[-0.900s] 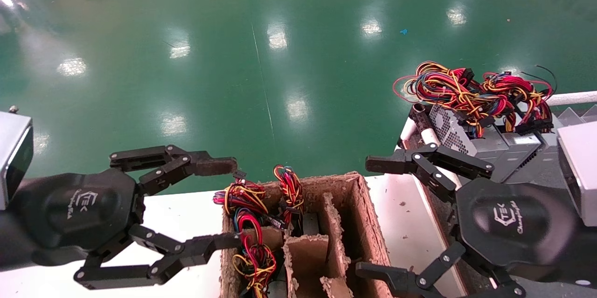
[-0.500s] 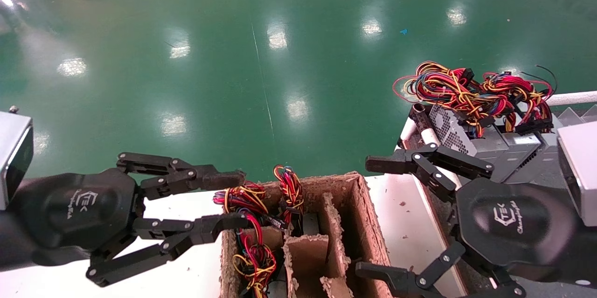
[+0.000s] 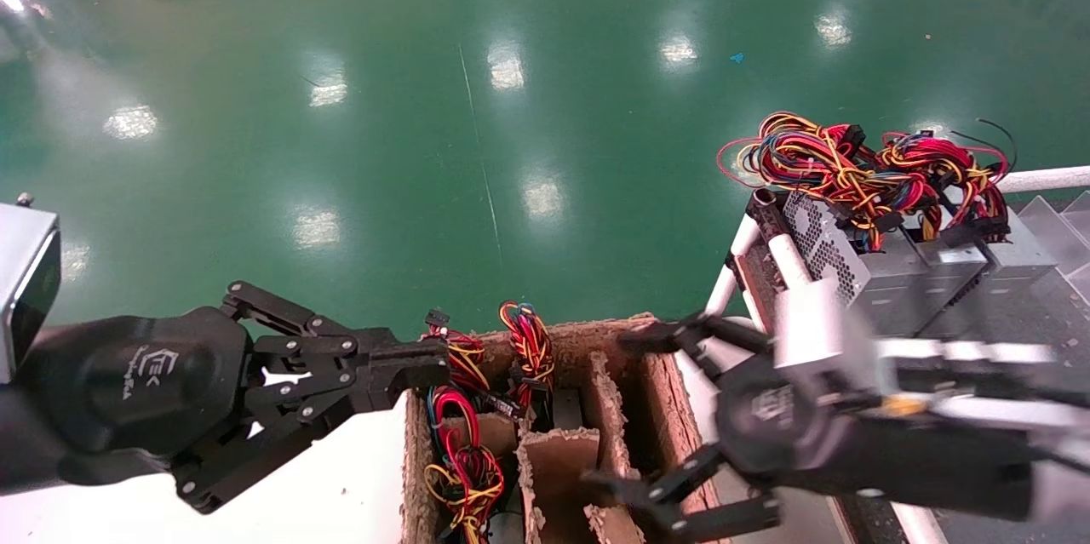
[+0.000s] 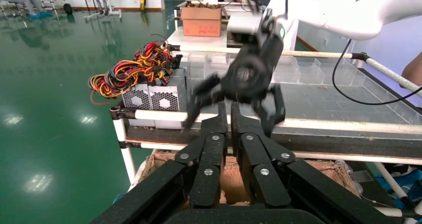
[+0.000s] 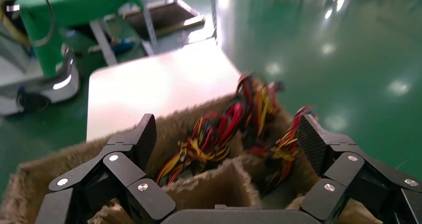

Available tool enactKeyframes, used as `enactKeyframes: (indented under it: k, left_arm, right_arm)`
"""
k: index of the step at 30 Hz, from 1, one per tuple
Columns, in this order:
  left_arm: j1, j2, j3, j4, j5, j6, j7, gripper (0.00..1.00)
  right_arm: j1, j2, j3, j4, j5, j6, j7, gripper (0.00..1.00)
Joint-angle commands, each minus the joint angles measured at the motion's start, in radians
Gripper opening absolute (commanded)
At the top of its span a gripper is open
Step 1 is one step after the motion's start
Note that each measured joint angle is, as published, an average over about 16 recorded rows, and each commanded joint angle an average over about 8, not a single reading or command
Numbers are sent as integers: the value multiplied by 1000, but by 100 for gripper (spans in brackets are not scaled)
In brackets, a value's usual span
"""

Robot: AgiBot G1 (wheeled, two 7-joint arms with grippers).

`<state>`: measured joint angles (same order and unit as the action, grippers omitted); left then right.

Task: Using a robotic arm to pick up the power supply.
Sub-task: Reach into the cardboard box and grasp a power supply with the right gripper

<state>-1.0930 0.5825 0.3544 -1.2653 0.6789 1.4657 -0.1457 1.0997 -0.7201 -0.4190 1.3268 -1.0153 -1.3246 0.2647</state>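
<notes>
Grey power supplies (image 3: 860, 267) stand in a row on the rack at the right, with red, yellow and black wire bundles (image 3: 851, 157) on top; the left wrist view shows them too (image 4: 154, 97). More such wires (image 3: 460, 442) fill compartments of a cardboard box (image 3: 656, 391); the bodies under them are mostly hidden. My right gripper (image 3: 617, 412) hangs open over the box's right side, holding nothing. In its own view the right gripper (image 5: 226, 134) frames the wires (image 5: 214, 134). My left gripper (image 3: 426, 361) is shut and empty at the box's left rim, also seen from its wrist (image 4: 229, 117).
The box sits on a white table (image 3: 341, 484) and has cardboard dividers (image 5: 214, 181). The rack has white tube rails (image 3: 732, 272) just right of the box. Clear plastic bins (image 4: 308, 72) lie on the rack behind. Green floor lies beyond.
My left gripper has gone from wide open to shut in place. My right arm has swung left from the rack's edge to over the cardboard box, still open.
</notes>
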Motion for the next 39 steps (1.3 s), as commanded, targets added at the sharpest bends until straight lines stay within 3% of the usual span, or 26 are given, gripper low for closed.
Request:
enactKeyframes:
  k: [1, 7, 8, 10, 15, 17, 39]
  left_arm:
    - [0, 0, 0, 0, 0, 0, 0, 19]
    - [0, 0, 0, 0, 0, 0, 0, 94]
    - [0, 0, 0, 0, 0, 0, 0, 100]
    - [0, 0, 0, 0, 0, 0, 0, 100]
    - [0, 0, 0, 0, 0, 0, 0, 100]
    - [0, 0, 0, 0, 0, 0, 0, 100]
    - [0, 0, 0, 0, 0, 0, 0, 100]
  right_arm:
    - [11, -24, -29, 0, -47, 15, 16, 100]
    - [42, -122, -114, -33, -154, 23, 56, 100]
    - [47, -139, -128, -40, -169, 22, 60, 94]
    - [58, -174, -155, -55, -200, 20, 68, 74]
    - [74, -246, -207, -90, -270, 30, 80, 12]
    - [76, -265, -220, -100, -292, 42, 85, 1]
    - [54, -334, -283, -5, -456, 175, 233, 0]
